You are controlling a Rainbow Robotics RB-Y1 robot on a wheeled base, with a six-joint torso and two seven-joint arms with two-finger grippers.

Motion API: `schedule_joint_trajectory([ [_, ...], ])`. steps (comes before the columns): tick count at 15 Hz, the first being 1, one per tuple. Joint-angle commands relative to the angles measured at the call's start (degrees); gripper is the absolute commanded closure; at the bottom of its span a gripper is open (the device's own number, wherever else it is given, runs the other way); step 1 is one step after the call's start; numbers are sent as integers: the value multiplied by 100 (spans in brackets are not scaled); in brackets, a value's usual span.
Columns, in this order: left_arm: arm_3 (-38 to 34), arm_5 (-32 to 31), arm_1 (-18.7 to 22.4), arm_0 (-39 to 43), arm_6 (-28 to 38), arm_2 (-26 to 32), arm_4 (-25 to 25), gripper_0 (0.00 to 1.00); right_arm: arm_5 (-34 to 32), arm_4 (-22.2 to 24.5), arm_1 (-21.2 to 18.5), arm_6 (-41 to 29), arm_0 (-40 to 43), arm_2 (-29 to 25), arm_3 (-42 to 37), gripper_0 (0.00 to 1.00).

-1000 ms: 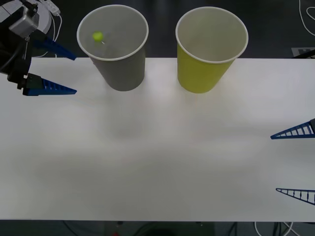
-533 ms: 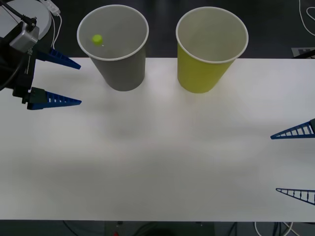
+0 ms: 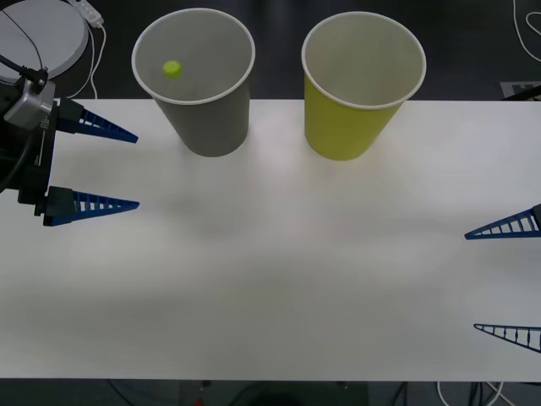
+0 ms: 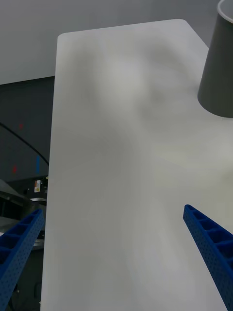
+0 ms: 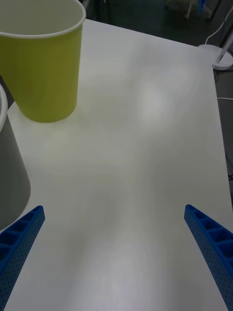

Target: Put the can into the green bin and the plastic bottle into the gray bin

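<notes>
Looking down from the front view, you have the white desk (image 3: 270, 279) with two big paper cups standing upright at its far edge: the gray bin (image 3: 196, 80) toward the robot's left and the green bin (image 3: 359, 83) toward its right, side by side and apart from each other. Inside the gray bin you can see the lime-green cap of the plastic bottle (image 3: 172, 68) against the white inner wall; the clear body below it is too faint to make out. You cannot see into the bottom of the green bin from here, so what it holds cannot be told. Your left tool (image 3: 128, 169) hangs over the desk's left edge, beside the gray bin and apart from it, its two blue ribbed fingers (image 3: 97, 204) spread wide with nothing between them. In the left wrist view those fingers (image 5: 19, 238) sit at the corners, with the green bin (image 5: 43, 63) and the wall of the gray bin (image 5: 10, 170) ahead. Your right tool (image 3: 470, 281) waits at the desk's right edge, well apart from both cups, fingers also spread and holding nothing; its wrist view catches the gray bin (image 4: 218, 77) far off.
</notes>
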Motion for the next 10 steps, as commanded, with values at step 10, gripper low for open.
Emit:
schedule_joint_trajectory([
  [10, -771, -450, -256, 2001, -712, 1730, -547, 0, 0, 0, 0, 0, 0, 0, 0, 0],
])
